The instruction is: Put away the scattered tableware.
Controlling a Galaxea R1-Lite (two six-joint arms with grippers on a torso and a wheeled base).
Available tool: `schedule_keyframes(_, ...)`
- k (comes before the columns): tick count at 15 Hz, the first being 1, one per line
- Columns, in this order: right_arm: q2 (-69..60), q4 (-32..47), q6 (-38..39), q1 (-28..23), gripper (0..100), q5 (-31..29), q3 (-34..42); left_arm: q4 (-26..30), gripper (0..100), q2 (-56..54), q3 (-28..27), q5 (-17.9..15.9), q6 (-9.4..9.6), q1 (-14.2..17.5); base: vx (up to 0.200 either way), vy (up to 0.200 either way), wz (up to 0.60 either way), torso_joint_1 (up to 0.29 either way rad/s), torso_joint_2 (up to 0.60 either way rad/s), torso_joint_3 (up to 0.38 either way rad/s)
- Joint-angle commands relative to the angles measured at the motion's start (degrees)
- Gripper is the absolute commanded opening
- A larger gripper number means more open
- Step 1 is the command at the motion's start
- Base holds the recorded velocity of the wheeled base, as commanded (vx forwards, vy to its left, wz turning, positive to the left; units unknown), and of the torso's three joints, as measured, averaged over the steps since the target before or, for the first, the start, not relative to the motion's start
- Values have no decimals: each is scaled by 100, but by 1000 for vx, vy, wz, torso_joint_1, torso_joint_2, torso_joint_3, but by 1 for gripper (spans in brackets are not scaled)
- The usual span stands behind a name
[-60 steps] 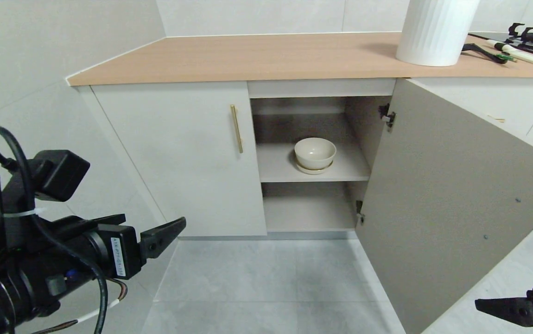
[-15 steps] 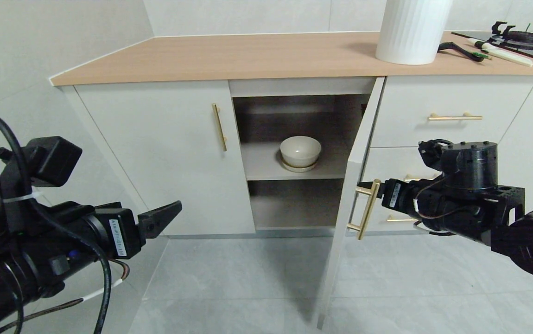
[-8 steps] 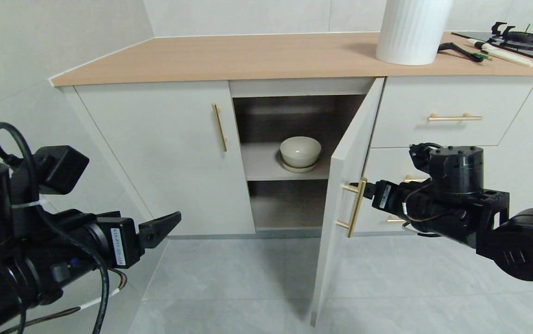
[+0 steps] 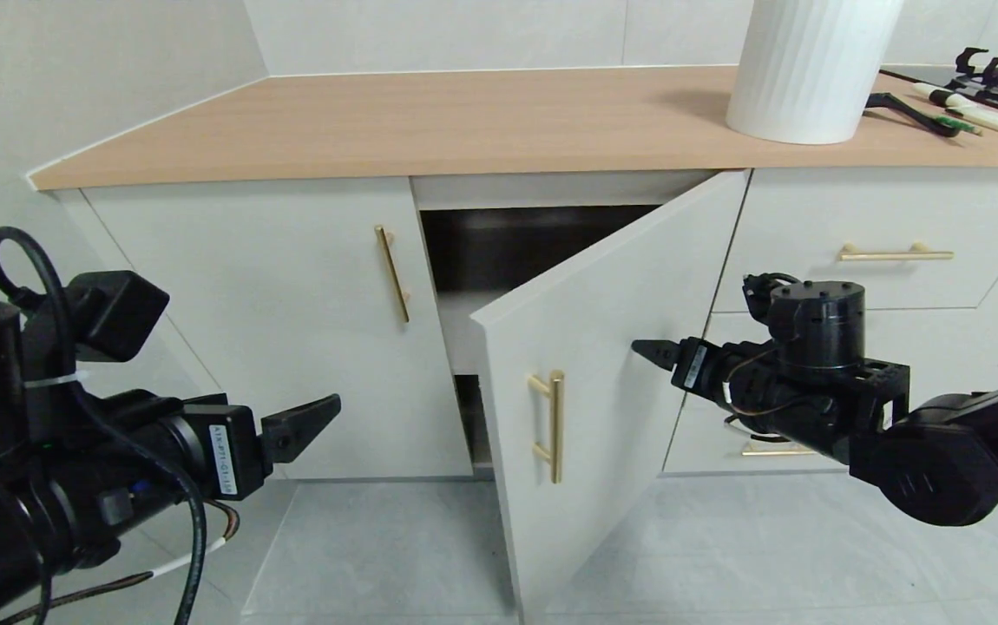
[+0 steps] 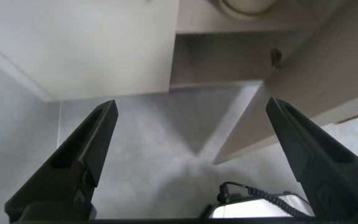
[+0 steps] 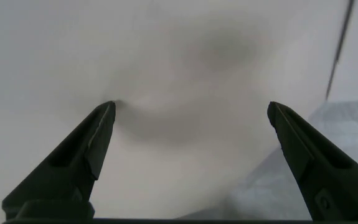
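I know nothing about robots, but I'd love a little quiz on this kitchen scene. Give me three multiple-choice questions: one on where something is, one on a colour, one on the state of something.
1. Where does the white ribbed container stand?
A. on the floor
B. on the wooden countertop
C. inside the cupboard

2. What colour is the handle on the half-open cabinet door?
A. black
B. gold
C. red

3. In what state is the right claw?
A. open and empty
B. shut on a bowl
C. shut on a spoon

Answers:
1 B: its base rests on the wood surface.
2 B: the bar shines gold against the pale door.
3 A: its two fingers stand wide apart with nothing between them, facing the door.
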Motion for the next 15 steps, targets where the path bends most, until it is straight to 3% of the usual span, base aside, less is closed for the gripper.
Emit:
schedule_keyframes(1, 62, -12, 40, 6, 100, -4, -55, -10, 100, 59, -35, 18, -10, 0, 200, 0, 0, -2, 7, -2)
schedule_keyframes(6, 317, -3, 849, 6, 100, -83, -547, -19, 100, -3, -79, 27, -19, 0, 0, 0, 0, 0, 0, 0)
schedule_keyframes(15, 1160, 50, 1569, -144, 100, -935, -1672, -19, 100, -3, -70, 27, -19, 0, 0, 0, 0, 0, 0, 0)
